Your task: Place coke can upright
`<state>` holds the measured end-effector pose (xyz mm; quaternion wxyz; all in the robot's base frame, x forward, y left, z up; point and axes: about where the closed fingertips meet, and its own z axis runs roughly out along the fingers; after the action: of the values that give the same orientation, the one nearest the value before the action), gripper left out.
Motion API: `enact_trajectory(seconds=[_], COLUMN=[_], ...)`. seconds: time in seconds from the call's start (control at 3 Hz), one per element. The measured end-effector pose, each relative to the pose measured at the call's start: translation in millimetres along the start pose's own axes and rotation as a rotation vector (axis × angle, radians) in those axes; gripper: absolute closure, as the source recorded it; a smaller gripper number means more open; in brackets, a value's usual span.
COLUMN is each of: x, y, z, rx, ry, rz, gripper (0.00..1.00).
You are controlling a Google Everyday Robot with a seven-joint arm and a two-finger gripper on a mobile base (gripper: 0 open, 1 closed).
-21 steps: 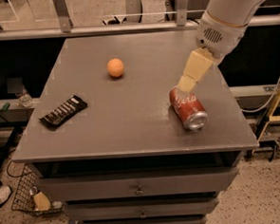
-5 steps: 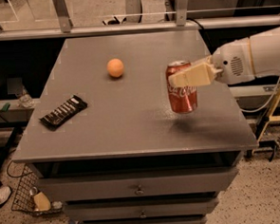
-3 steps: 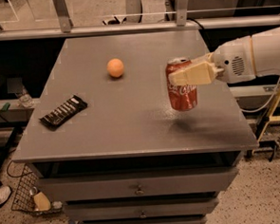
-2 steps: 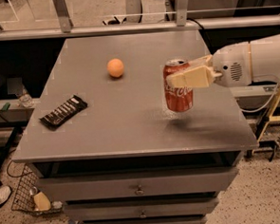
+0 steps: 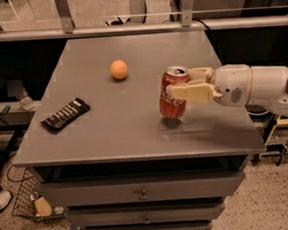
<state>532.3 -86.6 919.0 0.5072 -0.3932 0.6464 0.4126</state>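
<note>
The coke can (image 5: 172, 105), red with white script and a silver top, stands upright at the right middle of the grey table (image 5: 111, 138). Its base is at or just above the surface, with a small shadow under it. My gripper (image 5: 179, 83) reaches in from the right on a white arm and is shut on the can's upper half, one cream finger (image 5: 189, 91) across its front and the other behind its top.
An orange ball (image 5: 118, 69) lies on the table to the can's far left. A black wrapped bar (image 5: 65, 114) lies near the left edge. Drawers (image 5: 141, 193) are below the table front. A railing runs behind.
The can lay on its side seven seconds ago; now it is upright in my gripper. Over the last second the gripper and can shifted slightly left.
</note>
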Motion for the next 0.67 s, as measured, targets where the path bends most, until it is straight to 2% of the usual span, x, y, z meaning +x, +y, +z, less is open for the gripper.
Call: enact_trajectory(seconds=[0.33,0.67], x=[5.9,12.3], y=[0.0,2.4], z=[1.1,3.2], rx=[0.006,0.025], ry=[-0.04,-0.043], rz=[-0.051,-0.108], gripper=[1.0,1.0])
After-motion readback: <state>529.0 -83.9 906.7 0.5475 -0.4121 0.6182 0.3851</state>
